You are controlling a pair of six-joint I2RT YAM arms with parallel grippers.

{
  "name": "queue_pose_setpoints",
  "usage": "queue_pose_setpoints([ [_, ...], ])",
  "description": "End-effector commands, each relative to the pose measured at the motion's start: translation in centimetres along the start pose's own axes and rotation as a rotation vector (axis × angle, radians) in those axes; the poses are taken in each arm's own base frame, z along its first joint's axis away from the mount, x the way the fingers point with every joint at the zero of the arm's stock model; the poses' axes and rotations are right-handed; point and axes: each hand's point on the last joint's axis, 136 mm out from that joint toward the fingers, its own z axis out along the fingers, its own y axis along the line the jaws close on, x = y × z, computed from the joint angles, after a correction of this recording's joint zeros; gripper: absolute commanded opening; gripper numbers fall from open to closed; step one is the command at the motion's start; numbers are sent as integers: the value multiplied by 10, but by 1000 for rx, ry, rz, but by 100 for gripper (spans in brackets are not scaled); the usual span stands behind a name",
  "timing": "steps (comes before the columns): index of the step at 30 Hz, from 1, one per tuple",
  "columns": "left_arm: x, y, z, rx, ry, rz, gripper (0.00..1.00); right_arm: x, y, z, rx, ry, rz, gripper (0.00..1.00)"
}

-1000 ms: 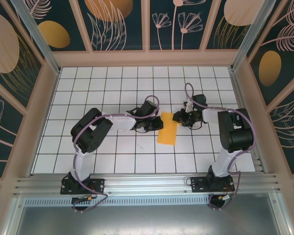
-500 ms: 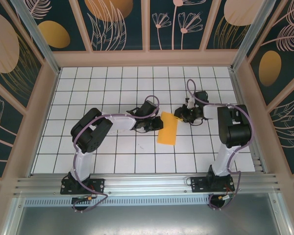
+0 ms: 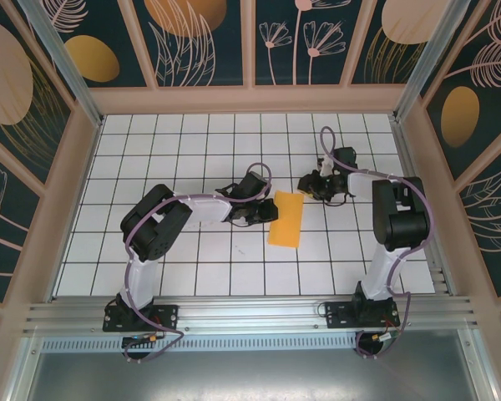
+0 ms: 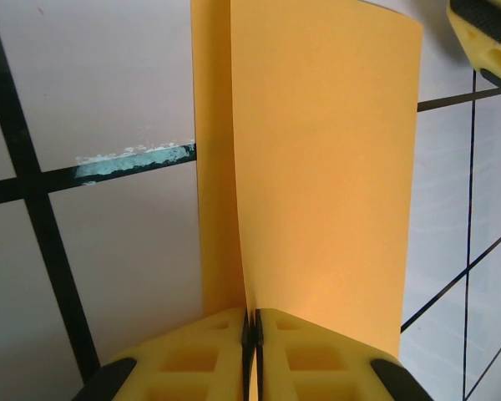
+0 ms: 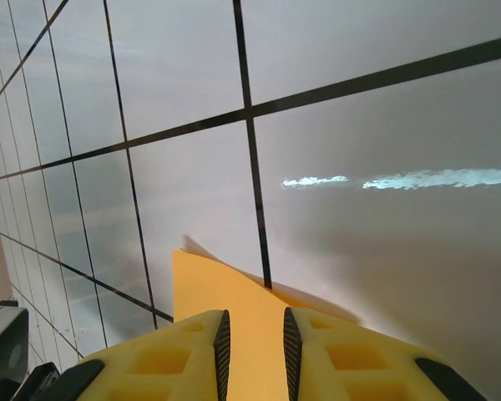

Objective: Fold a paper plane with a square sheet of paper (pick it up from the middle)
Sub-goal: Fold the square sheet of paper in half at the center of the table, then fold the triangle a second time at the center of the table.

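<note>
The square sheet of paper (image 3: 286,219) lies mid-table, orange-yellow and doubled over into a narrow rectangle. My left gripper (image 3: 265,215) is shut on its left edge. In the left wrist view the pads (image 4: 252,322) meet on the sheet (image 4: 317,167), and one layer stands up from the pinch. My right gripper (image 3: 306,185) hovers just beyond the paper's far right corner. Its fingers (image 5: 252,334) are slightly apart, and the corner of the paper (image 5: 221,292) shows between them, lying on the tiles. No pointed dart shape is in view.
The white tiled floor (image 3: 234,150) is bounded by raised wooden walls (image 3: 250,98) on three sides and a metal rail (image 3: 250,313) at the near edge. A yellow finger of the right gripper (image 4: 484,33) shows at the left wrist view's top right corner.
My right gripper has drawn back from the paper's far right corner, toward the far wall. The left gripper and the paper have not moved.
</note>
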Motion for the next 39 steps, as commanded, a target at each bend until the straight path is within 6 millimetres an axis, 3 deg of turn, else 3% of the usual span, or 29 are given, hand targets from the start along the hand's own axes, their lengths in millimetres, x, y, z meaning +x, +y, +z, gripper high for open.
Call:
queue_pose_setpoints([
  [1,3,-1,-1,-15,13,12,14,8,-14,10,7,37,27,28],
  [6,3,-3,-1,-10,12,11,14,17,-27,16,29,51,52,27],
  [9,3,-2,-2,-14,10,11,14,13,-27,12,51,36,37,27],
  [16,-1,-6,-12,2,-31,-2,13,-8,17,-21,-7,-25,-55,31],
  [21,-6,-9,-26,23,-95,-49,9,-4,38,-46,-14,-78,-118,39],
  [28,-9,0,-51,-2,-181,-120,8,42,53,-51,-17,-132,-232,44],
  [36,-4,17,-67,-21,-195,-179,8,108,82,-44,18,-297,-611,50],
  [39,-3,20,-69,-12,-190,-189,8,137,105,-44,-28,-374,-801,54],
])
